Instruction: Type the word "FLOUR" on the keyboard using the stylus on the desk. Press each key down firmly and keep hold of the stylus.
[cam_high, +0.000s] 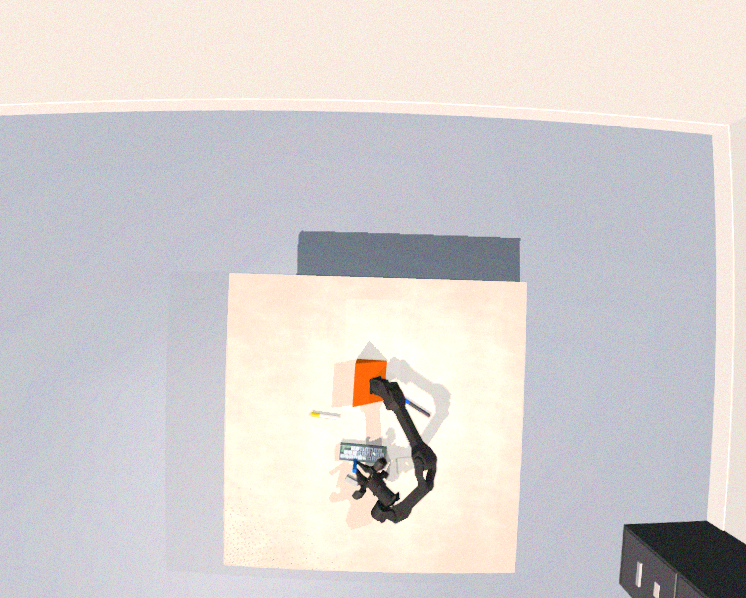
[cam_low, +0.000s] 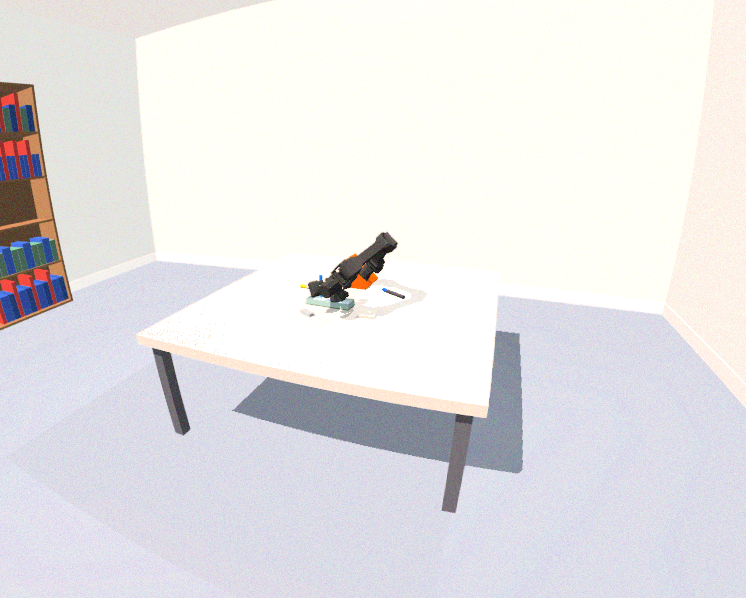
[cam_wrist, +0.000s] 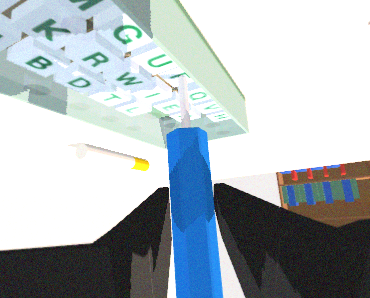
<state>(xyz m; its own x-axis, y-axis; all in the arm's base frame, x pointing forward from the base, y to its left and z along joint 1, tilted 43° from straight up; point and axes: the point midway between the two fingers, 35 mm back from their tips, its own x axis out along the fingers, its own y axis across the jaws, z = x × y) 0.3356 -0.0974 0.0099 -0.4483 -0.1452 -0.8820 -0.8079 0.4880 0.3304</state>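
The pale green keyboard (cam_high: 341, 450) (cam_low: 330, 303) (cam_wrist: 205, 55) lies on the desk, with green letters on white keys. My gripper (cam_high: 357, 463) (cam_wrist: 191, 195) is shut on the blue stylus (cam_high: 354, 466) (cam_low: 320, 277) (cam_wrist: 192, 170), above the keyboard's edge. The stylus's thin grey tip (cam_wrist: 184, 102) points at the keys in the wrist view. Its end overlaps the F key beside U and Q and partly covers the letter. Whether it touches or presses that key cannot be told. The keys near the tip include U, I, E, Q and V; O is not plainly readable.
A white pen with a yellow end (cam_high: 315, 413) (cam_low: 303, 286) (cam_wrist: 141, 164) and a dark pen with a blue end (cam_high: 419, 409) (cam_low: 394, 293) lie on the desk. An orange block (cam_high: 364, 389) (cam_low: 363, 281) stands by the arm's base. A small grey piece (cam_low: 306, 313) lies beside the keyboard.
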